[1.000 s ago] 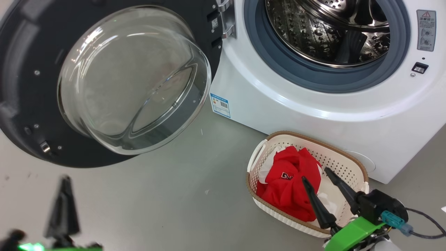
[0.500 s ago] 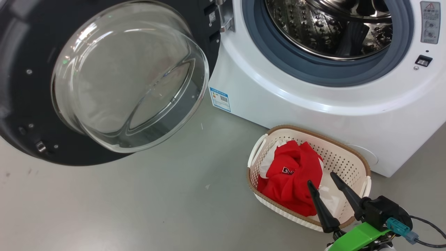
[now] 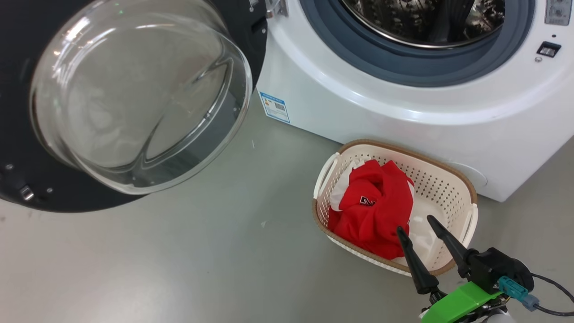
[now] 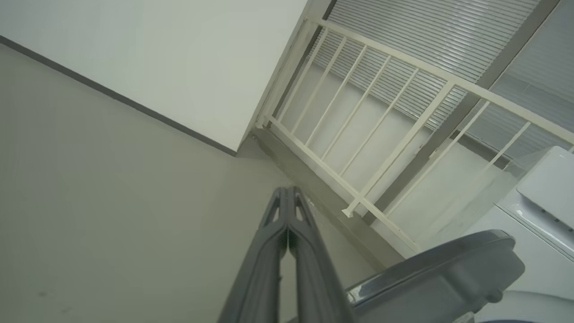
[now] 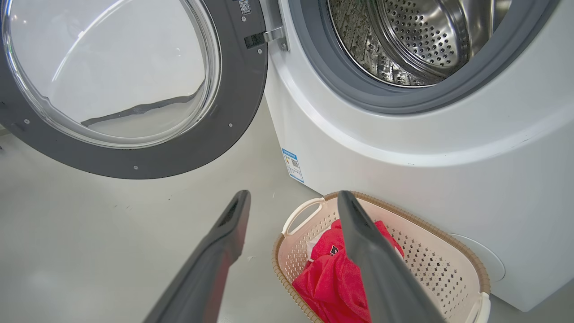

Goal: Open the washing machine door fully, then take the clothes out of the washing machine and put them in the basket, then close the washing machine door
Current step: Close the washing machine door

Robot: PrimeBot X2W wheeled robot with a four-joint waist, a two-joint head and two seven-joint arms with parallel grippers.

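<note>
Hovering my right gripper (image 3: 414, 223), spread and empty, at the near edge of the basket (image 3: 466, 188), where the red clothes (image 3: 372, 211) are lying. My left gripper (image 4: 287, 190) is clenched on nothing. The door (image 3: 134, 94) is hanging wide open on the left, awaiting closing.

Grey floor (image 3: 179, 260), white wall (image 4: 157, 54), cream railing (image 4: 450, 80).

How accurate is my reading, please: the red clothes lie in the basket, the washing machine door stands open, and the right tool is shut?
One slip: the right tool is open, its jaws standing wide apart and gripping nothing, as the right wrist view shows. The red clothes do lie in the basket, and the washing machine door does stand open.
</note>
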